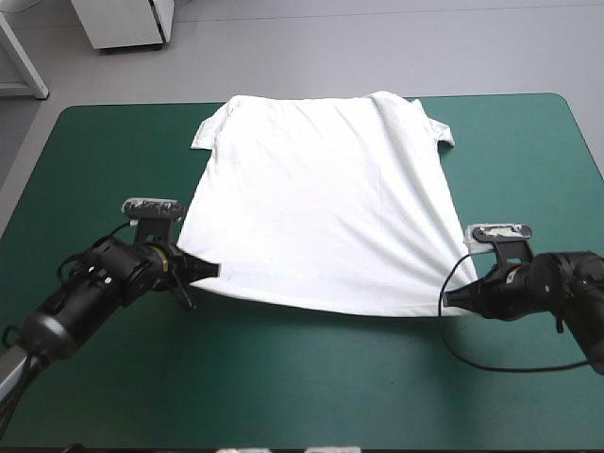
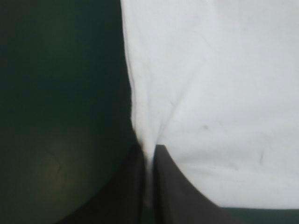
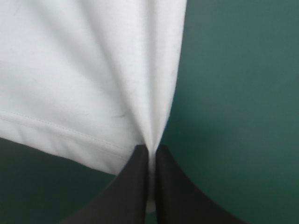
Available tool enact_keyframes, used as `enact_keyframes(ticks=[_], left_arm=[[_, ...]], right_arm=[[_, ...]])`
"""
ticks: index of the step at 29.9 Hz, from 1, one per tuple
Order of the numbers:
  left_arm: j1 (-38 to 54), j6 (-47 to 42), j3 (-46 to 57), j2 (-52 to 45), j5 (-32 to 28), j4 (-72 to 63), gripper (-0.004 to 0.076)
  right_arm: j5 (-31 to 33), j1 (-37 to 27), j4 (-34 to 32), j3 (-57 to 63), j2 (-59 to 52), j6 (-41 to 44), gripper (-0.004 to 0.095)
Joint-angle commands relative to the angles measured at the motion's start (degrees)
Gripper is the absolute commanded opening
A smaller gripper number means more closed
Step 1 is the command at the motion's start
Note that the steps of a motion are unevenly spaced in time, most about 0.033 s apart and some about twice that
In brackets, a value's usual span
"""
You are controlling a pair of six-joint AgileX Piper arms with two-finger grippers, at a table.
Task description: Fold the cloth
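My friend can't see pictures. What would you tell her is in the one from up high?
A white T-shirt is held spread over a teal-green table cover, its near hem lifted, its sleeves toward the far edge. The left pincer and the right pincer each pinch one corner of the near hem, one at each side.

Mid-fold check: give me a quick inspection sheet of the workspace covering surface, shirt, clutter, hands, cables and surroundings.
Surface: teal-green cover, visible left, right and near of the shirt.
Job's things: T-shirt, white, spread out with its near hem lifted, sleeves toward the far edge, creases running to both near corners.
Clutter: nothing seen.
Hands: left hand shut on the near left hem corner; right hand shut on the near right corner.
Cables: nothing foreign seen.
Surroundings: white cabinet and white frame on the grey floor beyond the table.
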Motion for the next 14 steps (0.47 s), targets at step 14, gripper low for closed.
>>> enact_keyframes(ticks=[14], left_arm=[[-10.19,-4.78,14.84,-21.49,11.80,-8.74,-0.0009]], right_arm=[[12.23,-0.41,5.23,8.49,-14.79,-0.50,-0.0017]])
